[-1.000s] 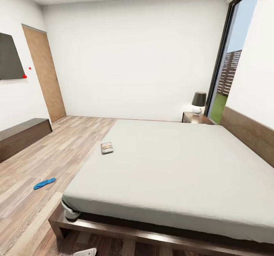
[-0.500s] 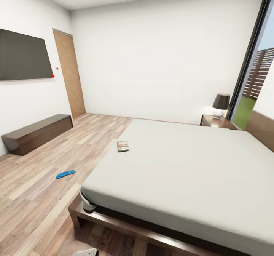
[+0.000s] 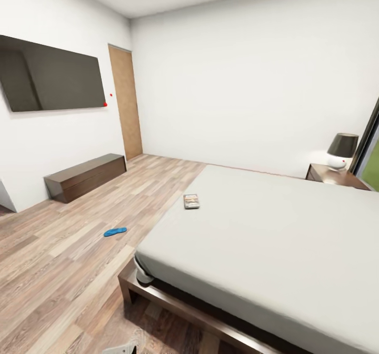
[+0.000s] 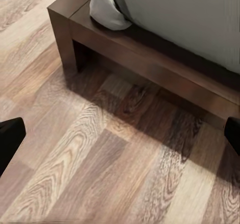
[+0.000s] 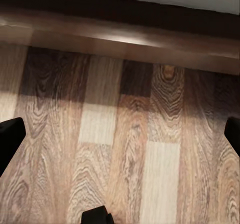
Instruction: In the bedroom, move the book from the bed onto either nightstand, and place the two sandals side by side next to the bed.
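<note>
The book (image 3: 191, 201) lies flat on the pale mattress of the bed (image 3: 273, 238), close to its left edge. One blue sandal (image 3: 115, 232) rests on the wood floor left of the bed, apart from the frame. A nightstand (image 3: 337, 177) stands at the bed's far right corner by the window. My left gripper (image 4: 120, 139) hangs open over bare floor near the bed frame's corner post (image 4: 65, 29). Open too, my right gripper (image 5: 120, 139) hovers above floor planks beside the bed's dark side rail (image 5: 125, 34). Neither holds anything.
A lamp (image 3: 339, 151) sits on the nightstand. A low dark cabinet (image 3: 84, 176) runs along the left wall under a wall TV (image 3: 52, 75). A wooden door (image 3: 126, 104) stands in the far left corner. Wide floor lies between cabinet and bed.
The whole head view has swung left, bringing the TV and cabinet fully in and pushing most of the window out. Book and sandal lie where they were.
</note>
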You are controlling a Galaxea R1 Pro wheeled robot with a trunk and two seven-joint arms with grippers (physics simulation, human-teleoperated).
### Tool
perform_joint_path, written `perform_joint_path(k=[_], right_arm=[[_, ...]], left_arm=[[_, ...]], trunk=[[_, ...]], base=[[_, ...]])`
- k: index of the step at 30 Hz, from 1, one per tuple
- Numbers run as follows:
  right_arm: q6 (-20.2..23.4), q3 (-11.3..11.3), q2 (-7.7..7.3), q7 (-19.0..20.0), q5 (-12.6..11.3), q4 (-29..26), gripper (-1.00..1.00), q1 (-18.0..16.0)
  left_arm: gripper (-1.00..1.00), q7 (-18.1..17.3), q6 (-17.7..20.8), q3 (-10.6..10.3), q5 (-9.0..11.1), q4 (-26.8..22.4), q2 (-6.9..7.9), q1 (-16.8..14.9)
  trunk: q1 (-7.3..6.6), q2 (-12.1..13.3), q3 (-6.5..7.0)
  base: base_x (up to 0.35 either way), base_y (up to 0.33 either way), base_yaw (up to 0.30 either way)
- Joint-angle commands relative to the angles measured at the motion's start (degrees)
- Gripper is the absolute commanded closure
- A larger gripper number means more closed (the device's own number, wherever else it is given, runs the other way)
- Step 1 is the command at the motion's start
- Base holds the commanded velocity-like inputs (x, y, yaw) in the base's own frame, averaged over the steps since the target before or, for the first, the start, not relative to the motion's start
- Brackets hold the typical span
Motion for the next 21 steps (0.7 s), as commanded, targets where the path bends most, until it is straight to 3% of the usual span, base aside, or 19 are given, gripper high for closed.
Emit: perform_joint_path(k=[1, 21], right_arm=[[-0.1, 0.0, 0.0, 0.0, -0.4, -0.1, -1.0, 0.0], [-0.1, 0.0, 0.0, -0.1, -0.4, 0.0, -1.0, 0.0]], left_arm=[[-1.0, 0.0, -0.2, 0.1, 0.0, 0.1, -0.05, 0.0], [-1.0, 0.0, -0.2, 0.1, 0.0, 0.1, -0.05, 0.0]], trunk=[[0.0, 0.0, -0.05], [0.0, 0.0, -0.05]], base=[[0.0, 0.0, 0.294], [0.0, 0.0, 0.294]])
